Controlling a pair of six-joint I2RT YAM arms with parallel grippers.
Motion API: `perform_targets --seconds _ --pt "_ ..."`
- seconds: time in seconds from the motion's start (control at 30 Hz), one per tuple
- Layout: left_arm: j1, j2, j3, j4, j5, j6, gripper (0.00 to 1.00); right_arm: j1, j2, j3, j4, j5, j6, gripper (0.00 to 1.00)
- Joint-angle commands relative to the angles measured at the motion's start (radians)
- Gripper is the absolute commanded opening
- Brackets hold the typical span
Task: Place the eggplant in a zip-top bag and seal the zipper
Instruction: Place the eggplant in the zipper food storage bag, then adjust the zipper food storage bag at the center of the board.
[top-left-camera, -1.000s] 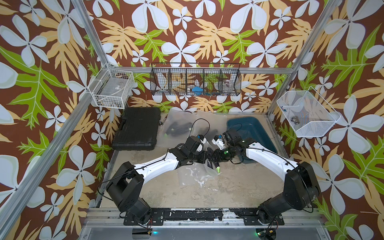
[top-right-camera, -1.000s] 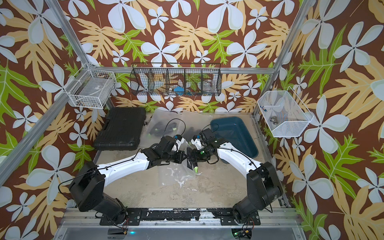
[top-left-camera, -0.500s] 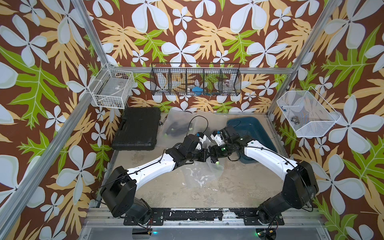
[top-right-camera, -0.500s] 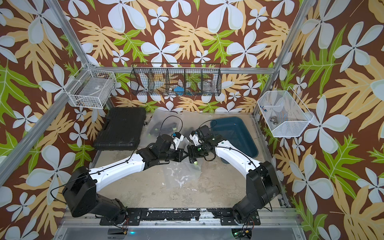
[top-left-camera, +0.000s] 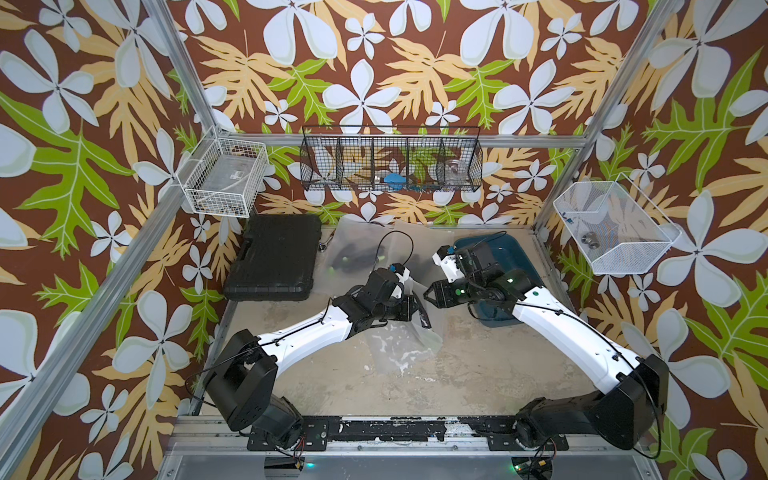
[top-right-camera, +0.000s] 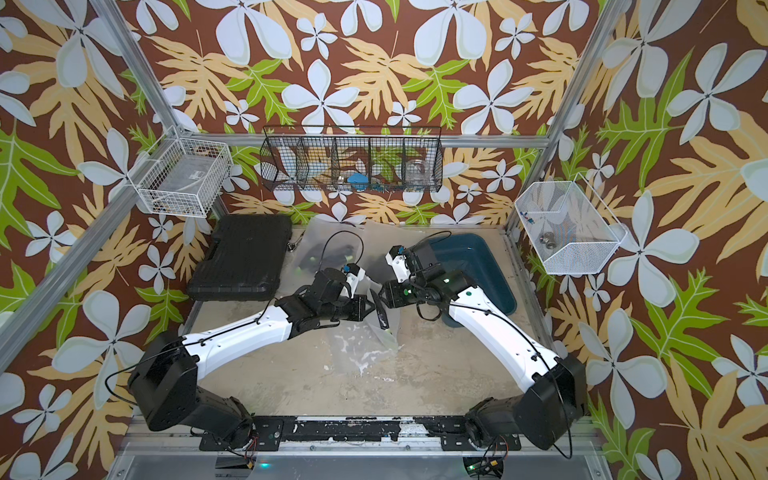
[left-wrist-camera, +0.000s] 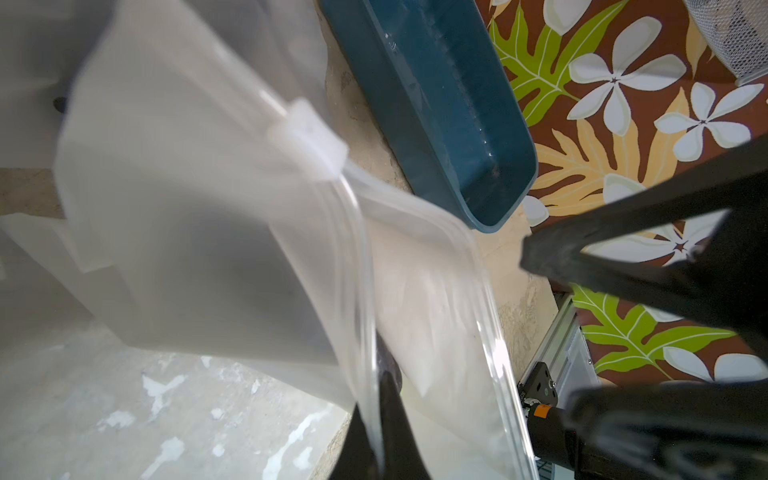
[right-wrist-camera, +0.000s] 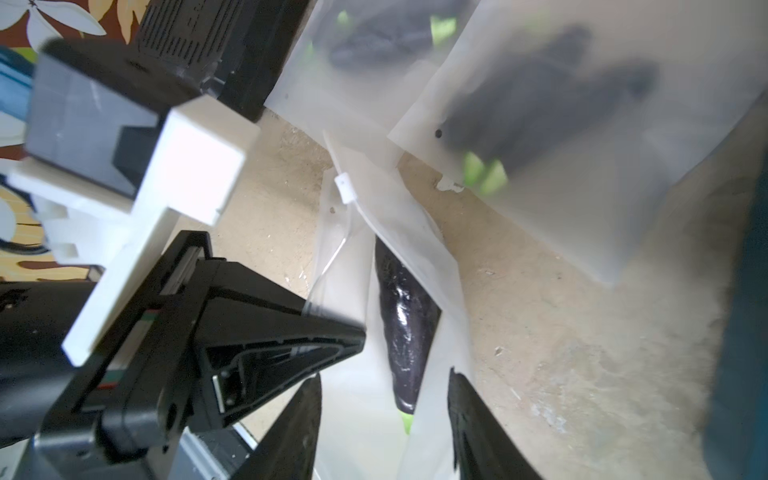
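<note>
Frosted zip-top bag (right-wrist-camera: 345, 270), rim clamped in left fingers (right-wrist-camera: 332, 328) to prop its mouth; right fingers (right-wrist-camera: 469, 415) apart, clear of the bag and the eggplant (right-wrist-camera: 405, 316) inside.

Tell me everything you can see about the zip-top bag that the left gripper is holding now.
The zip-top bag is frosted, translucent plastic with a white slider at one end of its zipper track. Its mouth is open. The shut left gripper pinches one rim and holds it up; the lower part lies crumpled on the table. A dark purple eggplant sits inside, green stem end deepest. The part-open right gripper hovers beside the mouth, clear of the bag.
</note>
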Motion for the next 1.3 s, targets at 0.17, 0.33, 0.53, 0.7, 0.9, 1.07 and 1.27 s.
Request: perform_targets --seconds 0.17,0.33,0.53,0.7,0.9,1.07,1.27 --pt "0.002 -0.016 0.001 0.012 0.009 0.003 0.00 0.000 -0.021 -0.141 0.122 0.162 -0.095 0.52" --pt "0.002 -0.022 -0.001 0.012 0.019 0.010 0.00 0.003 -0.003 -0.172 0.214 0.097 -0.078 0.29" --pt "0.003 -0.047 -0.021 0.044 0.020 0.005 0.07 0.004 0.004 -0.163 0.237 0.055 -0.071 0.05" --pt "0.038 -0.075 -0.054 0.121 0.100 0.013 0.27 0.004 -0.011 -0.179 0.231 0.063 -0.086 0.00" --pt "0.153 -0.142 -0.023 0.086 0.126 0.103 0.37 0.003 -0.013 -0.196 0.208 0.084 -0.111 0.00" --pt "0.268 -0.159 -0.058 0.145 0.160 0.238 0.42 0.004 -0.017 -0.184 0.211 0.068 -0.123 0.00" --pt "0.284 -0.129 -0.060 0.225 0.207 0.409 0.46 0.003 -0.020 -0.180 0.201 0.057 -0.143 0.00"
